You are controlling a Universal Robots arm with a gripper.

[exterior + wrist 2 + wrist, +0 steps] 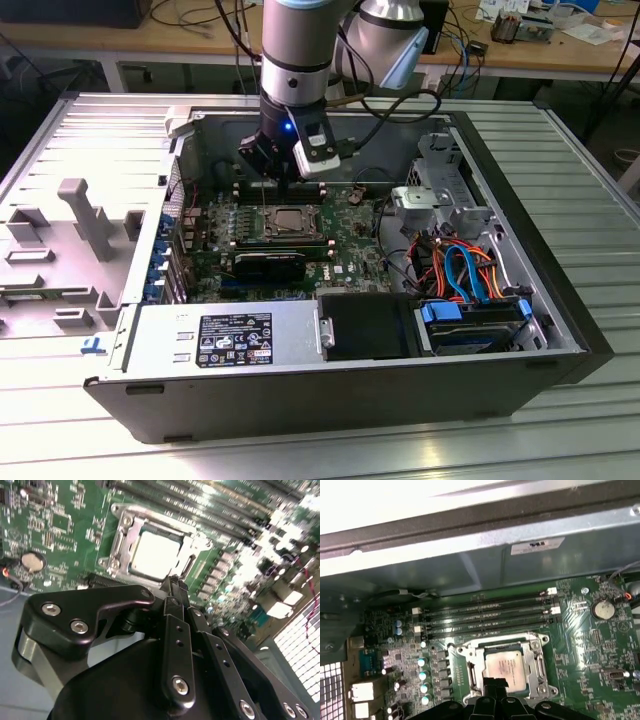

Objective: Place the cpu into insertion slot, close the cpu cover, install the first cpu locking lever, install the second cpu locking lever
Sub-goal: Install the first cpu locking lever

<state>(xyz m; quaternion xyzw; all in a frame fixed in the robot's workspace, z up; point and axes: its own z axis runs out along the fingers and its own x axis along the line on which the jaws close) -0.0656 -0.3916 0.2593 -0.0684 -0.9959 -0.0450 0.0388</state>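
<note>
The cpu (155, 555) (505, 669), a silver-grey square chip, lies flat in the insertion slot (290, 222) on the green board. The cpu cover (120, 535) (540, 662), a silver frame with a square window, lies down around the chip. In both wrist views my gripper (172, 582) (495, 682) hangs just above the socket's edge, its black fingers together with nothing between them. The exterior view has the gripper (281, 183) a little above the board, toward the socket's far side. I cannot make out how the locking levers stand.
Long memory slots (485, 615) run beside the socket, toward the case's metal wall (470, 545). A black card (268, 265) sits on the socket's near side. A power supply (225, 340) and a drive bay with blue and orange cables (470, 290) line the front and the exterior view's right.
</note>
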